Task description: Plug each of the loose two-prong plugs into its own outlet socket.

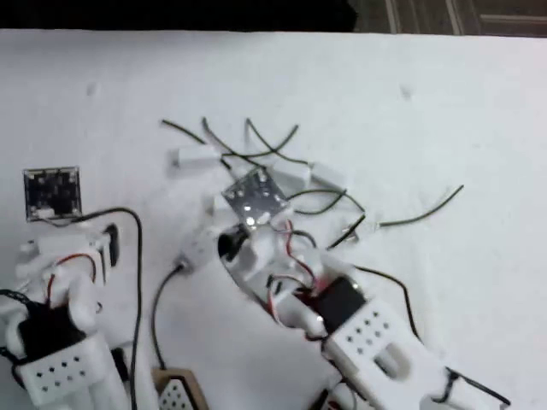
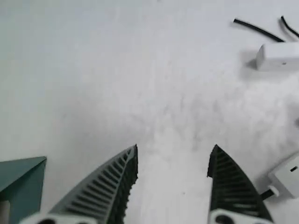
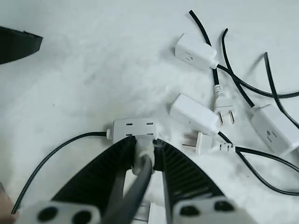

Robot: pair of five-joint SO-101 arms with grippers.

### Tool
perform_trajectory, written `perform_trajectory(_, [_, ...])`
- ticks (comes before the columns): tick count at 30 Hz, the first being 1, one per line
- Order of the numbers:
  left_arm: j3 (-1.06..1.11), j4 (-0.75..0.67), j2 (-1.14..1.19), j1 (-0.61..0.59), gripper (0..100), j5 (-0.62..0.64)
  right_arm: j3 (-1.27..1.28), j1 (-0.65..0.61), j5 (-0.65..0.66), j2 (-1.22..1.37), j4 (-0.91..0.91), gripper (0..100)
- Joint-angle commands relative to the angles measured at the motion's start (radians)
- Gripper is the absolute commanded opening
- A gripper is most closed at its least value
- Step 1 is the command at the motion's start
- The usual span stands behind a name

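My right gripper (image 3: 144, 140) is shut on a white two-prong plug (image 3: 142, 156), whose front end rests against a white outlet socket (image 3: 133, 128) with a black cord. In the high view that socket (image 1: 197, 248) lies just left of the right gripper (image 1: 224, 243). I cannot see the prongs. Two loose plugs (image 3: 224, 112) (image 3: 203, 142) lie beyond, among three more sockets (image 3: 195, 51) (image 3: 194, 113) (image 3: 275, 128). My left gripper (image 2: 175, 151) stands open over bare table at the near left, with nothing between its fingers.
Black cords (image 1: 256, 145) tangle around the sockets at the table's middle. One stray cord (image 1: 423, 213) runs off to the right. A small black board (image 1: 53, 191) sits above the left arm. A tan block (image 1: 175, 389) lies at the front edge.
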Motion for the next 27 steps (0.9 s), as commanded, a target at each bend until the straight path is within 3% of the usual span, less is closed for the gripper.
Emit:
perform_trajectory(1, [0.106,-0.084,-0.010,-0.013,25,-0.006,-0.023,-0.005,0.012,0.120,-0.116,1.6])
perform_trajectory(7, [0.250,-0.184,-0.010,-0.008,25,-0.011,-0.143,-0.007,0.023,0.361,-0.154,1.7])
perform_trajectory(13, [0.258,-0.186,-0.010,-0.008,25,-0.011,-0.232,-0.007,0.078,0.547,-0.216,1.7])
perform_trajectory(27, [0.284,-0.193,-0.008,-0.008,25,-0.014,-0.227,-0.007,0.084,0.693,-0.375,1.7])
